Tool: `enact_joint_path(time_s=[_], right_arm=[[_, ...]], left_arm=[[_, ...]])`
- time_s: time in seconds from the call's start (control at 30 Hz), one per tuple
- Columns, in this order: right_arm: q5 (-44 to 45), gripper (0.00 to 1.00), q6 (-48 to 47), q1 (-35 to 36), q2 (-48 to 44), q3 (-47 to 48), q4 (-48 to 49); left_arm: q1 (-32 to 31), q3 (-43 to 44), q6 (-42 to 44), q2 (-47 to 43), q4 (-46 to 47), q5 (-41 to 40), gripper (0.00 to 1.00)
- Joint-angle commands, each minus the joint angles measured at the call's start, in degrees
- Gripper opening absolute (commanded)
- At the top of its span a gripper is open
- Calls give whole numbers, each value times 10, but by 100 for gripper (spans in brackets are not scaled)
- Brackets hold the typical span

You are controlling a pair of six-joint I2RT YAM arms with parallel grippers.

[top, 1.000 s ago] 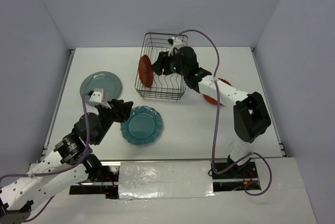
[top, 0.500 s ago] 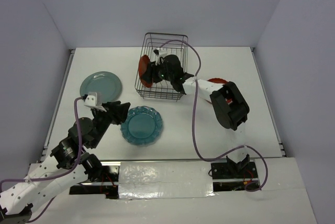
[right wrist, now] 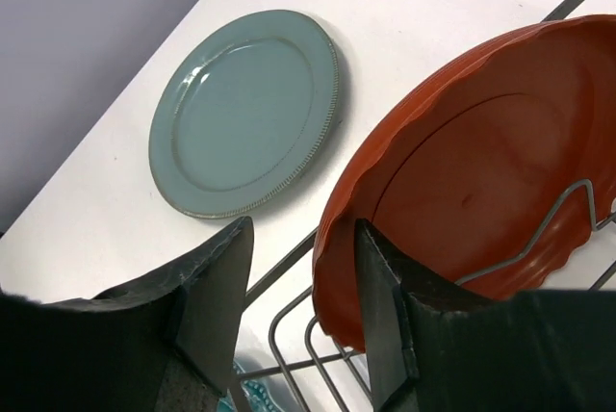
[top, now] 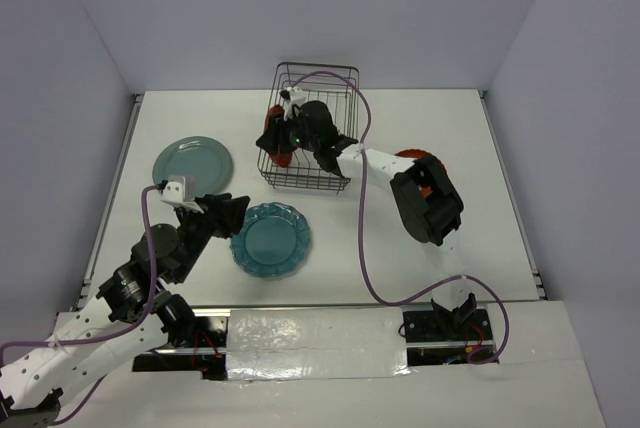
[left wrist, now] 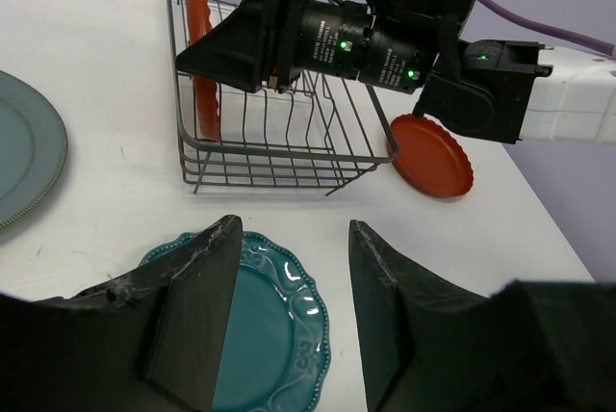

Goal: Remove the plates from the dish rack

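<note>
**White tabletop carries three plates and the rack**

The white tabletop (top: 480,208) fills the middle of the top view. A pale grey-teal plate (top: 193,160) lies flat at centre left. A scalloped teal-blue plate (top: 270,239) lies flat lower down, near the middle. The dish rack (top: 305,180) stands at upper centre. An orange-red plate (left wrist: 430,157) lies flat just right of the rack, partly covered in the top view.
</note>
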Motion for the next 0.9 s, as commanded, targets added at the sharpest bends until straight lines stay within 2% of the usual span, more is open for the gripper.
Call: enact_joint_path(time_s=[0.0, 0.23, 0.6, 0.87], right_arm=[[15, 52, -6, 3, 16, 29, 7], [23, 39, 2, 3, 19, 27, 15], [29, 29, -5, 3, -24, 2, 23], [56, 24, -42, 3, -68, 7, -15]], left_arm=[[-3, 8, -1, -4, 22, -3, 60], [-4, 8, -1, -5, 22, -4, 61], [-4, 8, 0, -4, 20, -6, 61], [-4, 8, 0, -6, 19, -9, 61]])
